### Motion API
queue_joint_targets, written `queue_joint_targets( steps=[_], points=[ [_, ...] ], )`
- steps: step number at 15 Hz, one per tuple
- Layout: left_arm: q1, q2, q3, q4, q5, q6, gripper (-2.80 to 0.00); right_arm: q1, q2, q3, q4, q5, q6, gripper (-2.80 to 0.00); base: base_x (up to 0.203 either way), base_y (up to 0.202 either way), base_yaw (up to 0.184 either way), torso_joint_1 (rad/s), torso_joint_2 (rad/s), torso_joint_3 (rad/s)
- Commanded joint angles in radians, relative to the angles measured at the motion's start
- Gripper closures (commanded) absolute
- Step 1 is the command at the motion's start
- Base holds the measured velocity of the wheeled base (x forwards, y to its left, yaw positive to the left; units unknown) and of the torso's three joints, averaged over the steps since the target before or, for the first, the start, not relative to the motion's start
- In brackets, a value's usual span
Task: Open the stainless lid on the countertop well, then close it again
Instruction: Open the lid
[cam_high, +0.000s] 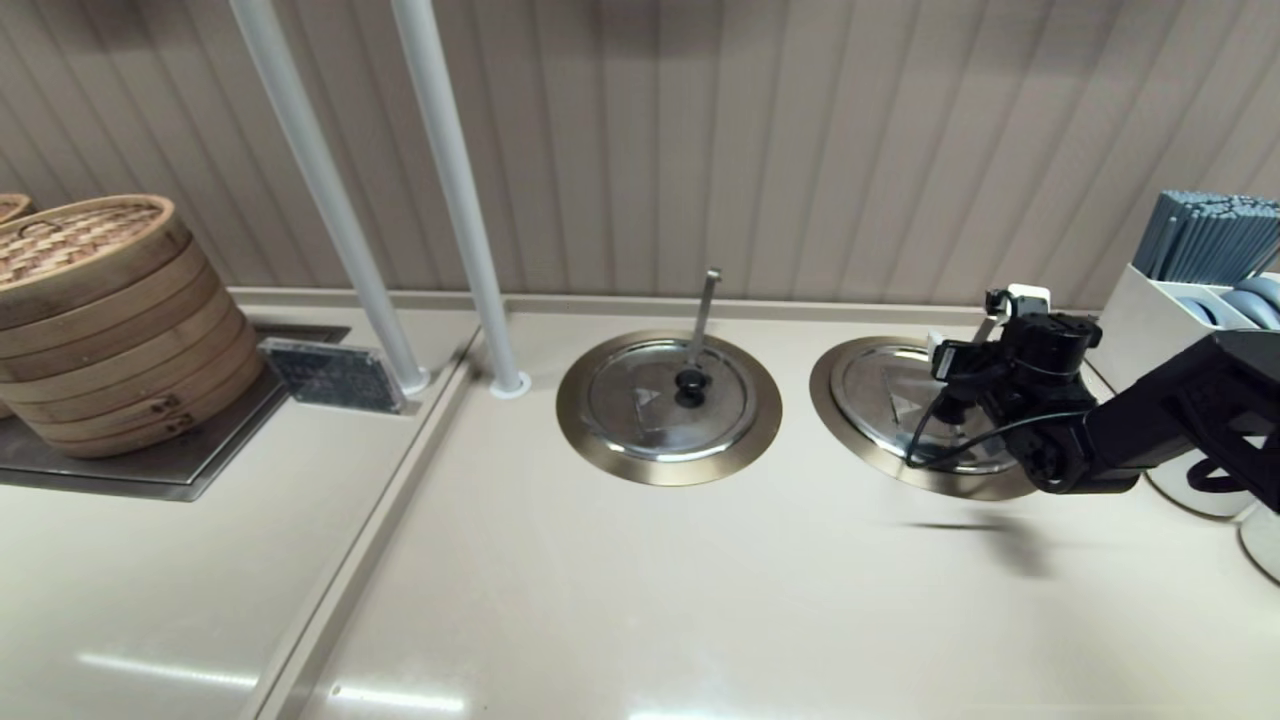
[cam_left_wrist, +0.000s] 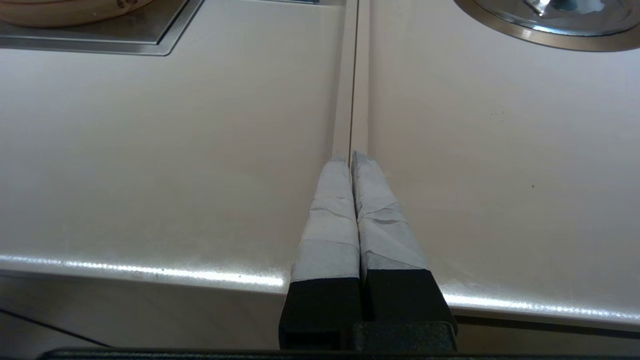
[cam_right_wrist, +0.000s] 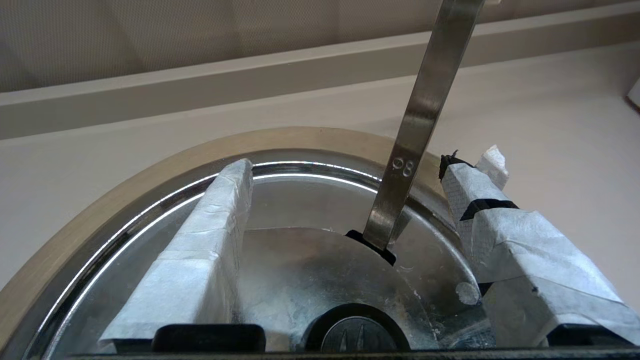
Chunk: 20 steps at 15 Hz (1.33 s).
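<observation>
Overhead, two lidded wells, right hand (cam_right_wrist: 345, 200) spread over the stainless lid (cam_right_wrist: 280, 280), left hand (cam_left_wrist: 352, 160) pressed together.

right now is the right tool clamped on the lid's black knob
No, the right tool is open, its fingers apart either side of the black knob on the stainless lid.

Right gripper (cam_right_wrist: 350, 200) is wide open over the stainless lid (cam_right_wrist: 280, 270); slanted ladle rod (cam_right_wrist: 420, 125) stands btwn its fingers, knob (cam_right_wrist: 357, 332) below.

Ribbed beige wall (cam_high: 800, 150), two white poles (cam_high: 450, 190) – glossy cream countertop (cam_high: 600, 600), w/ glare streaks
</observation>
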Motion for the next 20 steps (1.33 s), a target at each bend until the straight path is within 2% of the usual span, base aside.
queue_joint_targets(
  steps=[1, 7, 11, 13, 20],
  points=[
    [0.0, 0.0, 0.0, 0.0, 0.001, 0.0, 0.0, 0.008, 0.033, -0.014, -0.006, -0.002, 0.002, -2.8, 0.0, 0.0, 0.0, 0.0, 0.0, 0.0],
    [0.0, 0.0, 0.0, 0.0, 0.001, 0.0, 0.0, 0.012, 0.054, -0.023, -0.007, -0.008, 0.008, -2.8, 0.0, 0.0, 0.0, 0.0, 0.0, 0.0],
    [0.0, 0.0, 0.0, 0.0, 0.001, 0.0, 0.0, 0.029, 0.048, 0.033, -0.036, -0.046, 0.008, -2.8, 0.0, 0.0, 0.0, 0.0, 0.0, 0.0],
    [0.0, 0.0, 0.0, 0.0, 0.001, 0.0, 0.0, 0.031, 0.048, 0.069, -0.082, -0.049, 0.005, -2.8, 0.0, 0.0, 0.0, 0.0, 0.0, 0.0],
    [0.0, 0.0, 0.0, 0.0, 0.001, 0.0, 0.0, 0.052, 0.036, 0.107, -0.084, -0.049, 0.018, -2.8, 0.0, 0.0, 0.0, 0.0, 0.0, 0.0]
  ],
)
